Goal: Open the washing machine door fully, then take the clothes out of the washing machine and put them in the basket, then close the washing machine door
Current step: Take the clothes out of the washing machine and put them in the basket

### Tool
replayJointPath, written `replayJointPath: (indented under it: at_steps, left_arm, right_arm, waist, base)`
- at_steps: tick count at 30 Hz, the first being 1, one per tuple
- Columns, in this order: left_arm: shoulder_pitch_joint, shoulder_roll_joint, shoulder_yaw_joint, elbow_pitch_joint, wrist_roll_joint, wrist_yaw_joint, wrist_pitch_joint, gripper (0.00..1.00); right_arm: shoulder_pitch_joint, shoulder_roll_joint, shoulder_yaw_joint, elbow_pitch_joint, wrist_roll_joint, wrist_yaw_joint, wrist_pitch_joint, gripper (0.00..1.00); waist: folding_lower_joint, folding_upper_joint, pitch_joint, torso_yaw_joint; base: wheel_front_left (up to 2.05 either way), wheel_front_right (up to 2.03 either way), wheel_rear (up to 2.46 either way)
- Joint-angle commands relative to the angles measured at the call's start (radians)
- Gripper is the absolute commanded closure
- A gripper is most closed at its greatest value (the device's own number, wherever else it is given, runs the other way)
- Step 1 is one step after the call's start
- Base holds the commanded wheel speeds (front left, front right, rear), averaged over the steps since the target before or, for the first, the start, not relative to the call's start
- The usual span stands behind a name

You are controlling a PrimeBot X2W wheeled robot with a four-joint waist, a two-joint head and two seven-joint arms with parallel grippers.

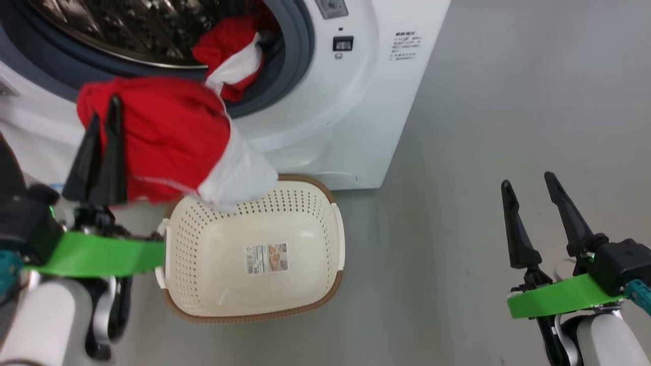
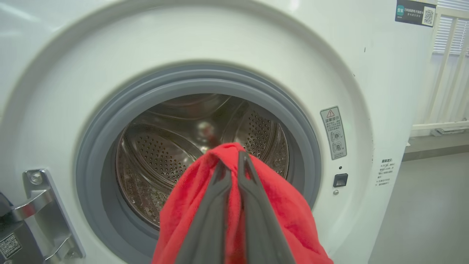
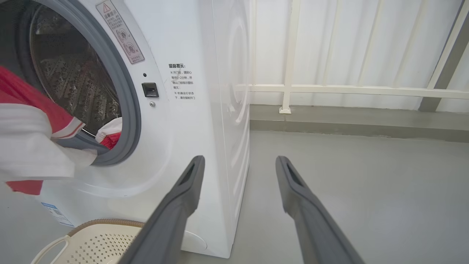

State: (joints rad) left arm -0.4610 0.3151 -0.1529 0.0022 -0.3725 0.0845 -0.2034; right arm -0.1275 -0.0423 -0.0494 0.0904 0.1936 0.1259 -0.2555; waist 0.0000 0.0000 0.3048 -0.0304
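Note:
My left gripper (image 1: pixel 104 109) is shut on a red garment with a white band (image 1: pixel 173 145), held in the air in front of the washing machine (image 1: pixel 351 127). The cloth's white end hangs over the far left rim of the cream basket (image 1: pixel 325 282), which stands on the floor before the machine. In the left wrist view the red garment (image 2: pixel 285 212) drapes over my closed fingers (image 2: pixel 220 205), with the steel drum (image 2: pixel 161 157) behind. More red and white clothes (image 1: pixel 231 56) lie in the drum mouth, over the grey seal (image 1: pixel 300 46). My right gripper (image 1: pixel 531 185) stands open to the right. The door is swung open at the left, only its edge in view.
Door hinge hardware (image 2: pixel 40 205) sits at the machine's left front. A grey floor (image 1: pixel 508 101) stretches to the right of the machine. A white railing and wall (image 3: pixel 329 88) stand behind it.

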Motion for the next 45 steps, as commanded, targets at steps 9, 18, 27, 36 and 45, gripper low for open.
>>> replayJointPath:
  at_steps: [9, 18, 27, 36, 45]
  left_arm:
    - [0.144, 0.012, 0.017, -0.128, -0.020, 0.037, 0.032, 1.00]
    - [0.173, -0.020, -0.025, -0.054, -0.053, 0.026, 0.062, 1.00]
    - [0.124, -0.059, -0.054, 0.163, -0.095, -0.012, 0.062, 1.00]
    - [-0.020, -0.096, -0.084, 0.453, -0.142, -0.085, 0.089, 1.00]
    - [-0.200, -0.107, -0.113, 0.734, -0.163, -0.139, 0.182, 1.00]
  right_arm:
    - [0.031, -0.008, 0.026, -0.021, 0.003, 0.005, -0.006, 0.00]
    - [0.033, -0.008, 0.037, -0.026, -0.003, 0.005, -0.006, 0.00]
    - [0.016, -0.008, 0.048, -0.023, -0.005, 0.005, -0.006, 0.00]
    - [-0.011, -0.008, 0.055, -0.029, -0.002, 0.005, -0.006, 0.00]
    - [-0.049, -0.008, 0.069, -0.032, 0.008, 0.005, -0.006, 0.00]
  waist:
    - [0.0000, 0.0000, -0.061, -0.005]
    - [0.0000, 0.0000, -0.029, -0.008]
    - [0.0000, 0.0000, 0.022, -0.015]
    - [0.0000, 0.0000, 0.109, -0.029]
    - [0.0000, 0.0000, 0.218, -0.053]
  base:
    - [0.00, 0.00, 0.00]
    - [0.00, 0.00, 0.00]
    - [0.00, 0.00, 0.00]
    - [0.00, 0.00, 0.00]
    - [0.00, 0.00, 0.00]
